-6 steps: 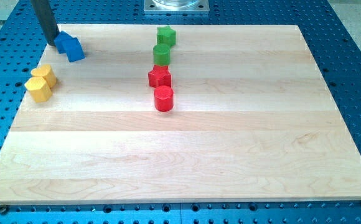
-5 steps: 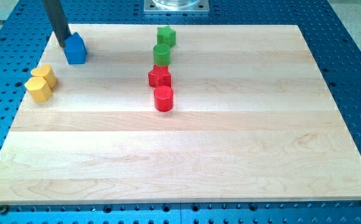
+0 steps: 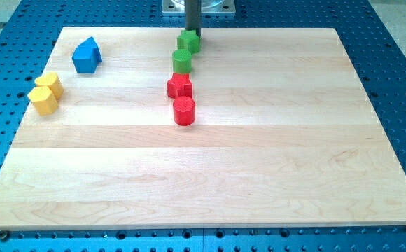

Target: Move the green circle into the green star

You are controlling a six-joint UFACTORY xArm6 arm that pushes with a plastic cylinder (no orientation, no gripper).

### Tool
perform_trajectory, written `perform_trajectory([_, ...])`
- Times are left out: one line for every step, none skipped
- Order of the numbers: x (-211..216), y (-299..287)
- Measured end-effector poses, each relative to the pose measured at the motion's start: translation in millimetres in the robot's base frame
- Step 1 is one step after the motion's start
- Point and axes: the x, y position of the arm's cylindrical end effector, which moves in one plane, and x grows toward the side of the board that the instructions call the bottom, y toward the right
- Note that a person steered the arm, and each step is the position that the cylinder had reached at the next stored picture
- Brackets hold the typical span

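My rod stands upright at the view's top, my tip (image 3: 195, 36) touching the green star (image 3: 187, 41); the green circle (image 3: 182, 61) sits just below. I grasp nothing.

Dark rod of the robot arm standing upright at the view's top centre.

The straight rod comes down from the top edge, nearly vertical, and my tip (image 3: 193, 36) rests at the far edge of the counter (image 3: 259, 175), touching or just behind the green star block (image 3: 187, 41).
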Motion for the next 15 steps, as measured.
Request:
perform_trajectory([16, 20])
perform_trajectory([28, 17])
perform_trajectory([73, 61])
perform_trajectory([86, 15])
perform_trajectory([116, -38])
perform_trajectory([135, -12])
perform_trajectory([179, 33])
perform_trajectory([143, 35])
perform_trajectory([101, -28])
perform_trajectory([87, -112])
perform_trajectory([83, -148])
perform_trajectory([46, -152])
perform_trajectory([65, -80])
perform_trajectory([71, -76])
perform_trajectory([143, -67])
